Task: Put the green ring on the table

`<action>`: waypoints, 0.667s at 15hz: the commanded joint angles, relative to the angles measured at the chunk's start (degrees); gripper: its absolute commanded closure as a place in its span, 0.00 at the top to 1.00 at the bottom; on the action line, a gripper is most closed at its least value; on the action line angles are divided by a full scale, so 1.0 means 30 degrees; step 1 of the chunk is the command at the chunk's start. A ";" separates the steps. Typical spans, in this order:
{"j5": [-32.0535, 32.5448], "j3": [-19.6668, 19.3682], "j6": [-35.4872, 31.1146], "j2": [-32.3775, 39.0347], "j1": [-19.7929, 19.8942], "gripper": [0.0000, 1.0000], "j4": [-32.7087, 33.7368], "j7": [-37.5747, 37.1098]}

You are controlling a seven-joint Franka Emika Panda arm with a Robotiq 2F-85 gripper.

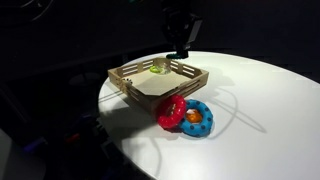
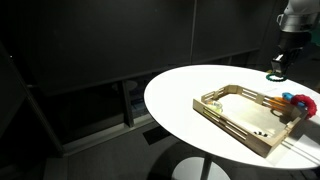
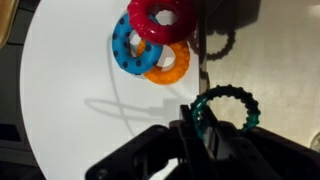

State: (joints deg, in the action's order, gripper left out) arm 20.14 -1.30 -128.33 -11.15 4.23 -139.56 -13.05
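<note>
Hand (image 2: 277,66) gripping green ring (image 3: 238,93) aloft, by tray (image 1: 140,88).
Carry step going; nxt needing shifting over bare surface (image 3: 70,90) beside hand, clear of red ring (image 3: 140,20) & blue ring (image 3: 122,50) ahead, then lowering, opening.

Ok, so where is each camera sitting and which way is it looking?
Exterior view: raised, beside the table, looking over the red ring and blue ring toward the tray; only the dark gripper shows, at top.
Exterior view: farther off, facing the table with the tray nearer than the rings; the arm and gripper show at upper right.
Wrist view: looks down onto the table; gripper at the bottom holds the green ring.
Shared: both exterior views show tray, rings and gripper.
</note>
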 commanded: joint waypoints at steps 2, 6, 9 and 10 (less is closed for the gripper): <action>0.2161 -0.0320 -0.0056 -0.0636 0.1213 0.05 -0.0535 -0.0547; 0.3449 -0.0828 -0.0370 -0.0332 0.2067 0.05 -0.0846 -0.0866; 0.3796 -0.1091 -0.0373 -0.0205 0.2355 0.06 -0.1312 -0.1055; 0.3789 -0.1151 -0.0380 -0.0168 0.2404 0.06 -0.1472 -0.1099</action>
State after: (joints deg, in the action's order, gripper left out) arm 29.95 -4.36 -128.55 -11.50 10.79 -142.36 -14.39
